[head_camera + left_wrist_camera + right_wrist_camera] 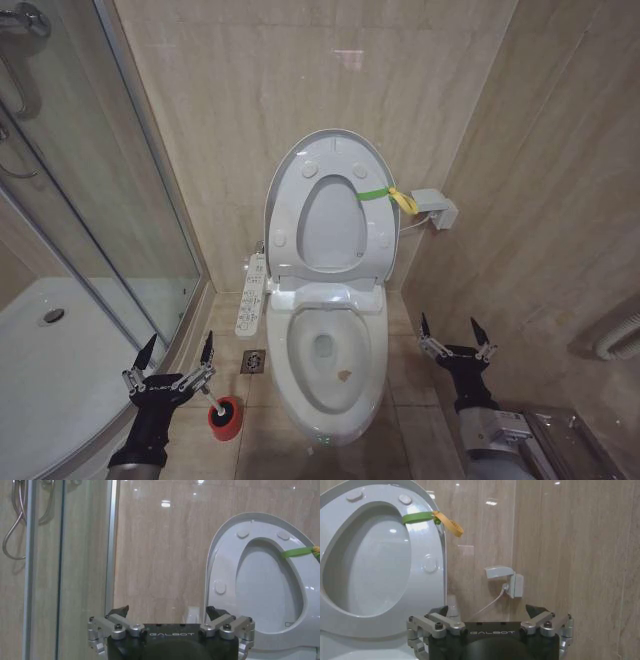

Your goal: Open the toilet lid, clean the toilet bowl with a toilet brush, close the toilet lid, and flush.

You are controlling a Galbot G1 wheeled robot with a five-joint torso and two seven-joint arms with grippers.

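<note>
The toilet lid (pixel 332 225) stands raised against the back wall with the ring seat (pixel 290 190) folded up in front of it; a green-and-yellow strap (pixel 387 196) hangs at its edge. The toilet bowl (pixel 300 355) lies uncovered, with a small brown spot (pixel 345 376) inside. The toilet brush (pixel 214 402) stands in a red cup (pixel 226 420) on the floor, left of the bowl. My left gripper (pixel 180 345) hovers open just above and left of the cup. My right gripper (pixel 449 325) is open to the right of the bowl. The lid (pixel 265 588) (pixel 370 573) shows beyond each wrist's gripper (pixel 166 611) (pixel 488 609).
A buttoned side panel (pixel 252 295) sticks out left of the toilet, above a floor drain (pixel 253 361). The glass shower door (pixel 120 200) and white shower tray (pixel 60 350) close off the left. A wall box (pixel 435 208) with a cable sits right of the lid.
</note>
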